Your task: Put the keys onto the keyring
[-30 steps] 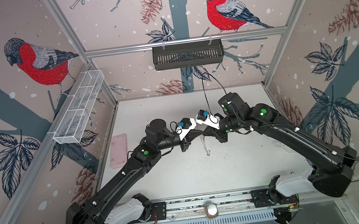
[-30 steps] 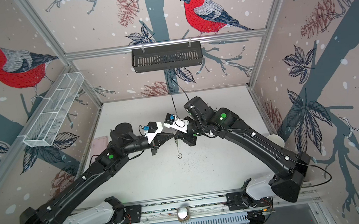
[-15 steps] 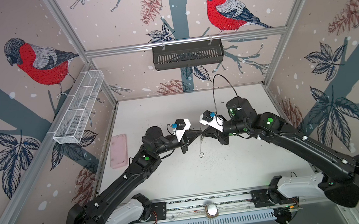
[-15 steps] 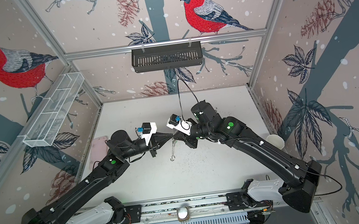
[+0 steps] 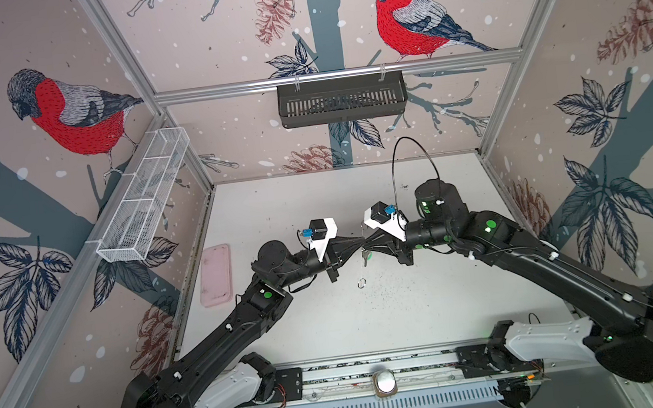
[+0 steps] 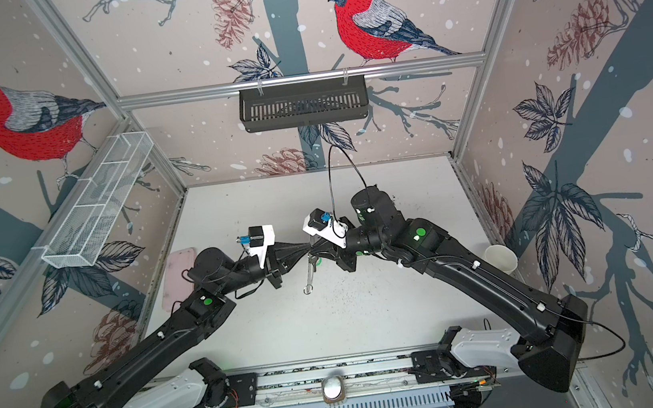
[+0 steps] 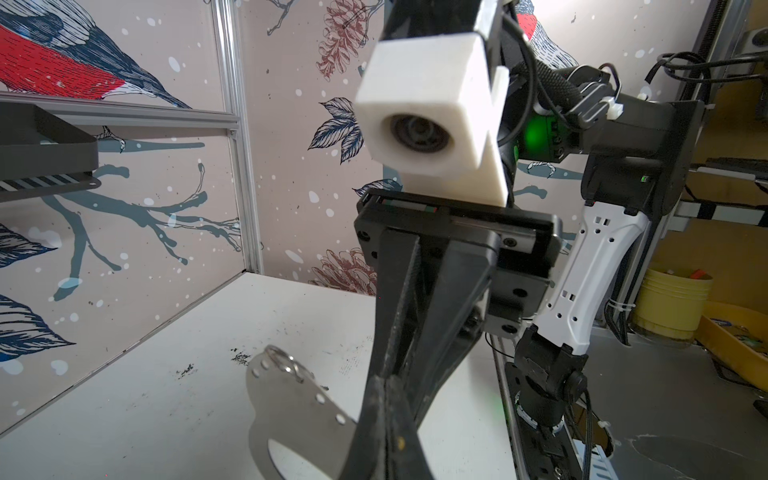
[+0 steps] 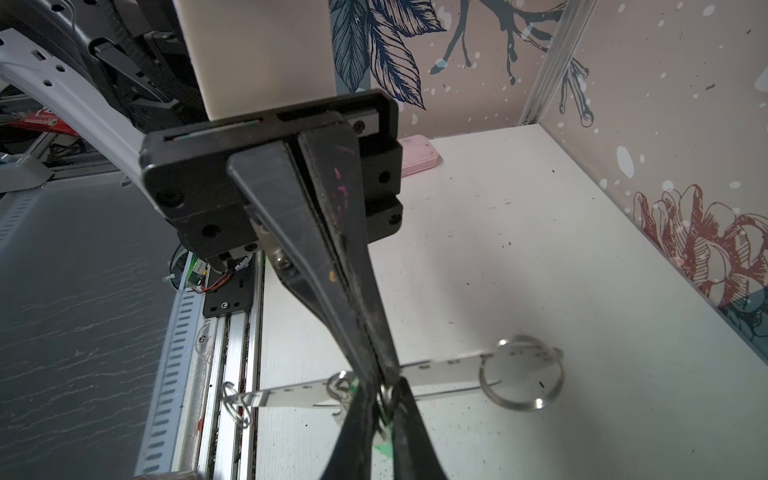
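Up in the air over the table point(image 8: 540, 249), the two arms met tip to tip. The left gripper point(image 8: 380, 365) had its fingers pressed tight together on the keyring point(image 8: 449, 368), pinching the flat grey plate near its middle. The right gripper point(image 7: 390, 374) had its fingers point(image 8: 405, 424) a little bit apart, with a thin gap between them. A green tag point(image 8: 383, 449) peeked out in that gap. The key on that tag was mostly hidden, so it could not be seen whether it was hooked on a ring yet. That was the worry: if the key was not hooked on, those loose fingers would probably let it drop onto the table. The plate was also held by one small pinch only. The right fingers crowded close against the left ones, so a bump from them could make the plate turn or slip out. In the right wrist view the keyring showed only its thin edge, like a long ruler. Its long side ran across both sets of fingers, not along them. One end carried a big ring point(image 8: 521, 374) and the other end carried small rings point(image 8: 235, 405). In both top views the keyring point(image 6: 310, 276) was a thin bright sliver running from the pinch toward the front rail point(image 6: 294, 380).
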Motion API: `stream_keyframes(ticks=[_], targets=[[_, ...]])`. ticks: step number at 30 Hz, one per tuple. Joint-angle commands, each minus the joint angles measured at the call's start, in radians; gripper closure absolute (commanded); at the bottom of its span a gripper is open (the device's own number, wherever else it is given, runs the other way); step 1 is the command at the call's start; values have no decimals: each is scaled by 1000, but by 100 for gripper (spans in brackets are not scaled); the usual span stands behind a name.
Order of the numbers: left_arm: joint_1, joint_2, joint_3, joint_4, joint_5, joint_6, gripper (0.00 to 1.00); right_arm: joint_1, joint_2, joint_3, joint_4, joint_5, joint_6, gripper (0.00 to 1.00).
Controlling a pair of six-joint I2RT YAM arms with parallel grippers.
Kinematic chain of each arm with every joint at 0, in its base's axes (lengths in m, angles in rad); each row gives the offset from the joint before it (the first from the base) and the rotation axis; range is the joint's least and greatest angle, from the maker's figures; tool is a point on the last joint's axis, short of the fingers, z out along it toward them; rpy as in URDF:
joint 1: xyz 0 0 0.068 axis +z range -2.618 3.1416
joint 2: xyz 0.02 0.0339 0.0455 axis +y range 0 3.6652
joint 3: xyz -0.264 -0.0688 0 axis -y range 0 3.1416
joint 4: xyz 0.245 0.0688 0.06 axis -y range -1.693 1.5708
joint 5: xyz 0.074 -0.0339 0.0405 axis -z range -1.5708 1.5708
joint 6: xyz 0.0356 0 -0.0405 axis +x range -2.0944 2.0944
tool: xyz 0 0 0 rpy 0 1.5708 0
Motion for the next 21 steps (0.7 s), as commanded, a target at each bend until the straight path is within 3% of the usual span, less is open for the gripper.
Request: stream_keyframes(ticks=[1,13,18,21], targets=[[0,-6,-9,152,-9,-31,100,3,-8,-15,81,-82,16,88],[0,-10,-30,194,-15,-51,100,-5,-26,-39,135,-119,22,100],[-1,-35,-1,69,-54,5,100,-9,-13,-5,51,-97,0,100],[0,-65,21,-22,-89,60,91,-9,16,42,-31,-61,-18,100]])
